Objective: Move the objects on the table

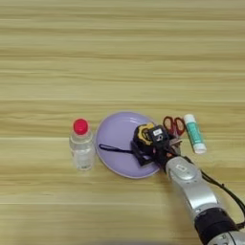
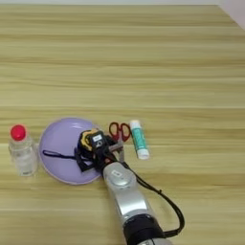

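My right gripper [image 1: 146, 145] reaches in from the bottom right over the right part of the round lilac plate [image 1: 117, 128]. Its black fingers are open around the yellow-and-black tape measure [image 1: 143, 131], which sits low over the plate. The tape measure's black strap [image 1: 115, 149] trails left across the plate. A small clear bottle with a red cap [image 1: 82, 145] stands upright just left of the plate. The red-handled scissors [image 1: 174, 125] lie right of the plate, partly hidden behind my gripper. The white-green glue stick [image 1: 194, 133] lies beside them, further right.
The light wood table [image 1: 119, 57] stretches wide and bare behind the objects. My silver forearm [image 1: 191, 184] with its black cable [image 2: 165, 203] crosses the near right part of the table. The table's far right corner [image 2: 225, 7] shows in the right eye view.
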Motion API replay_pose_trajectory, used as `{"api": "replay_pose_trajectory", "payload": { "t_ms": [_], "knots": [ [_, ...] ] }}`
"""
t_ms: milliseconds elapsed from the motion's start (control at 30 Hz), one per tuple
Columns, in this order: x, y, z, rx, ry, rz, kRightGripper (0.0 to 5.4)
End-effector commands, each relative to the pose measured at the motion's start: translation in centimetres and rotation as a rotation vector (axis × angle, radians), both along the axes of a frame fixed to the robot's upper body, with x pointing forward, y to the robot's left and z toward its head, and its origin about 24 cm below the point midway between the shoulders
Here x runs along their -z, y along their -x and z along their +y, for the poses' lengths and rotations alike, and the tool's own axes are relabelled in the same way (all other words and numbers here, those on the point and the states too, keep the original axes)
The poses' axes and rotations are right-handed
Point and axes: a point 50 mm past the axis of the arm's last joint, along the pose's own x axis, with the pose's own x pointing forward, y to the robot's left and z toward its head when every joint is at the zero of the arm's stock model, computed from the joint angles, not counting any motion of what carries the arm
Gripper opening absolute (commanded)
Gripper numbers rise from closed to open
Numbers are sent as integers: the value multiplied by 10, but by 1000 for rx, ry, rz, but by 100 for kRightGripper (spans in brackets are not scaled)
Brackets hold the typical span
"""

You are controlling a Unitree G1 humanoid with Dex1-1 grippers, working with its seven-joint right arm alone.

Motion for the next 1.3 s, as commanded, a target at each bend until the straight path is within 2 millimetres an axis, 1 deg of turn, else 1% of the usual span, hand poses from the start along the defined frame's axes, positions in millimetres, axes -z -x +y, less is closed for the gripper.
{"api": "replay_pose_trajectory", "payload": {
  "t_ms": [33,167,200,233,367,500,867,1133,1300],
  "knots": [
    [-18,-16,0,-8,7,-79,538],
    [-18,-16,0,-11,9,-75,538],
    [-18,-16,0,-11,9,-75,518],
    [-18,-16,0,-10,8,-76,515],
    [-18,-17,-1,-2,4,-80,466],
    [-19,-17,-1,-3,3,-83,434],
    [-22,-18,-1,-9,-9,-109,433],
    [-34,-21,1,-3,-68,-187,432],
    [-39,-21,1,-2,-86,-212,432]
  ]
}}
